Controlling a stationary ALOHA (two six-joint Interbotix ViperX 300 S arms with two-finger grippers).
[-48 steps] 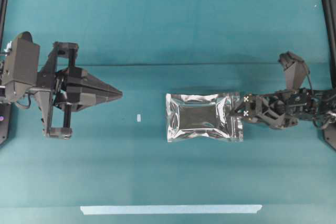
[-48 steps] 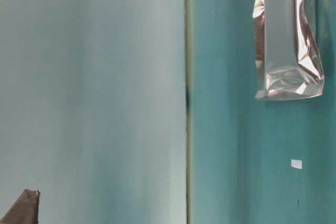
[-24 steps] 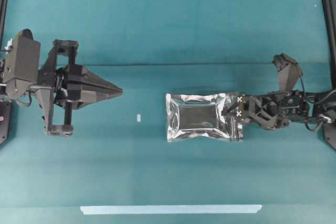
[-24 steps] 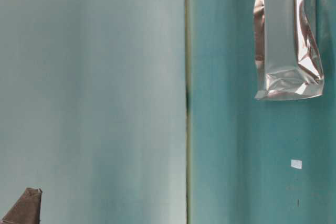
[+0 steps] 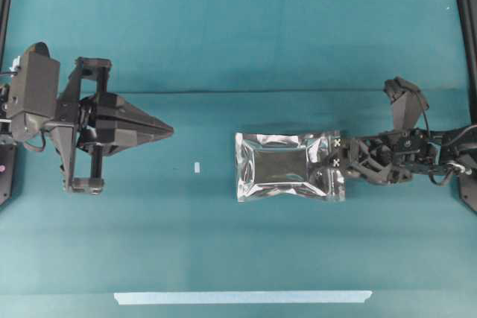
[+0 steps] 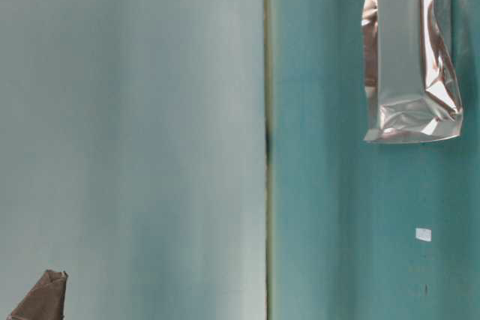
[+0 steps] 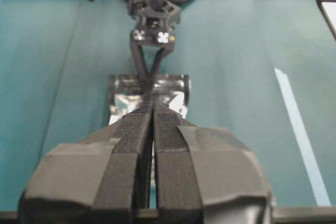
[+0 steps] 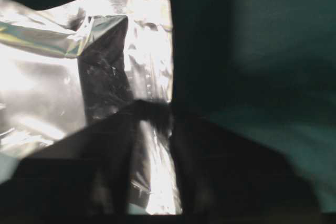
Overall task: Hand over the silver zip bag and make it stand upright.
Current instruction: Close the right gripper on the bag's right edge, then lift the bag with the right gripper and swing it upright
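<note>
shiny crinkled silver zip bag, dark centre, on teal table.

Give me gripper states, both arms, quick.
Left gripper: closed, empty, well clear of the bag.
Right gripper: closed on the right edge of the silver zip bag, which lies flat on the table.

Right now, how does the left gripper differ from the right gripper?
The left gripper is shut on nothing and apart from the silver zip bag; the right gripper is closed on the bag's edge. The left gripper looks bulkier in the overhead view, the right gripper slimmer. Both are black and point toward the middle.
</note>
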